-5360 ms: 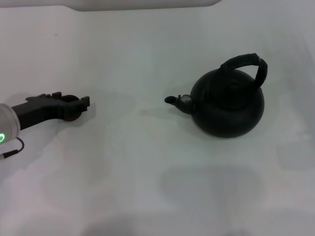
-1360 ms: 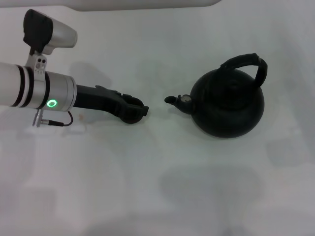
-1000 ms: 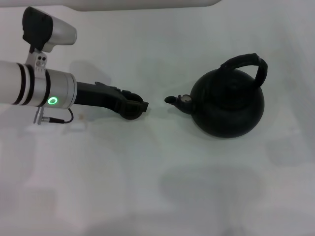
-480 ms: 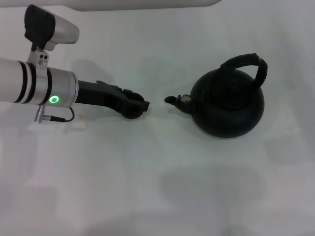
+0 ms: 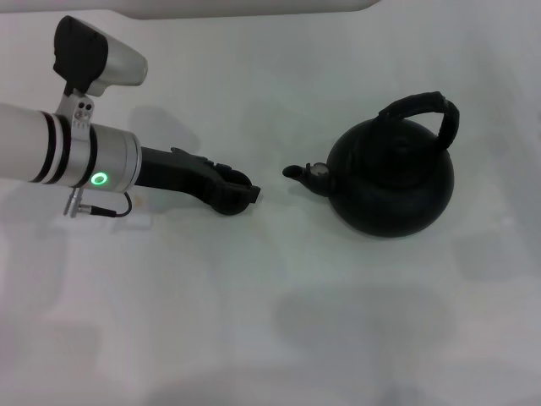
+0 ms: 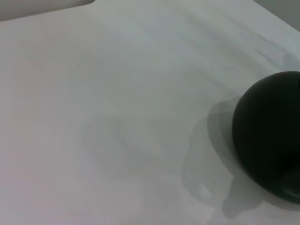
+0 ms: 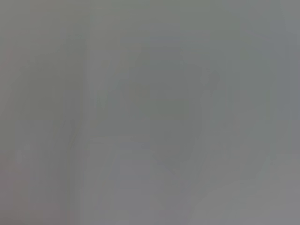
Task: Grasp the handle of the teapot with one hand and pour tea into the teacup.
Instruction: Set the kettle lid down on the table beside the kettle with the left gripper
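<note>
White counter (image 5: 279,321) fills the head view, pale and plain. Left arm (image 5: 59,152) reaches in from the left side, silver-white barrel with a green ring light, black wrist section running out toward the middle of the counter. Teapot (image 5: 390,178) sits upright on the counter right of centre, round matte black body, spout (image 5: 297,172) short and pointing left toward the arm. Handle (image 5: 427,110) arches over the teapot's top, dark, thick, nothing touching it. Left gripper (image 5: 237,193) low over the counter just left of the spout, near it but apart, a clear strip of counter between them. Gripper is closed around the teacup (image 5: 226,196), a small dark round shape sitting between the black fingers; cup and gripper are the same dark tone so the cup's rim is hard to pick out, can't tell if the cup rests on the counter or is lifted slightly. Left wrist view shows the teapot's round black body (image 6: 272,140) at the frame edge with its shadow on the counter (image 6: 117,93); own fingers not seen there. Right wrist view is a flat grey blur, nothing identifiable. Right gripper not seen in any view.
</note>
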Robot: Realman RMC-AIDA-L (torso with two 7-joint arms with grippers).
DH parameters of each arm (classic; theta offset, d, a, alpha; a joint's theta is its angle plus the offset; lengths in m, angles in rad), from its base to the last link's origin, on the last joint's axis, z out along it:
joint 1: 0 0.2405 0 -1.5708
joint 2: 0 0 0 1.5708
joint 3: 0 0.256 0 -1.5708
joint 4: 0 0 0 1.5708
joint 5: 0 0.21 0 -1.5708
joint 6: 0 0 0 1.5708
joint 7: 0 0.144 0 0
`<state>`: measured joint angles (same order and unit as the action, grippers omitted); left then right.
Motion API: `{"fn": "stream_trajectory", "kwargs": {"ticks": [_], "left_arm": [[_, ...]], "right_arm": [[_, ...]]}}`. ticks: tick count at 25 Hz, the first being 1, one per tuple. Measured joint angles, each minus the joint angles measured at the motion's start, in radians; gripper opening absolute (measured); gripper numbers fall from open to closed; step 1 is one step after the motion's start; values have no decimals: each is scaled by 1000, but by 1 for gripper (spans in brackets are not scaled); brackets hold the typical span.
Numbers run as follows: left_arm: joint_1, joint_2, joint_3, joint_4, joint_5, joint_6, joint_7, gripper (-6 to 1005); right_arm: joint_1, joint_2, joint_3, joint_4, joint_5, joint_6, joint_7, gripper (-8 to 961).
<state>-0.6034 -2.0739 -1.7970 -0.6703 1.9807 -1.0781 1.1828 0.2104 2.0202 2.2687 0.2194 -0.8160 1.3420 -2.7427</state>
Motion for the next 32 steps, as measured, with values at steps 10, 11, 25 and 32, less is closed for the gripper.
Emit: {"fn": "stream_trajectory", "kwargs": {"ticks": [10,11,25,32], "left_arm": [[1,-1,0,0,0,17,-7,746],[1,-1,1,0,0,19,-9,748],[1,0,2,-10,-4,9,-11,768],[16,0,-1,-48,-11,-20,-13,777]], "right_arm": [[-2,0,0,0,0,0,-3,778],[-2,0,0,0,0,0,-5,778],[0,0,0,0,1,-8,-11,776],[-2,-1,0,0,2,-9,-11,775]]}}
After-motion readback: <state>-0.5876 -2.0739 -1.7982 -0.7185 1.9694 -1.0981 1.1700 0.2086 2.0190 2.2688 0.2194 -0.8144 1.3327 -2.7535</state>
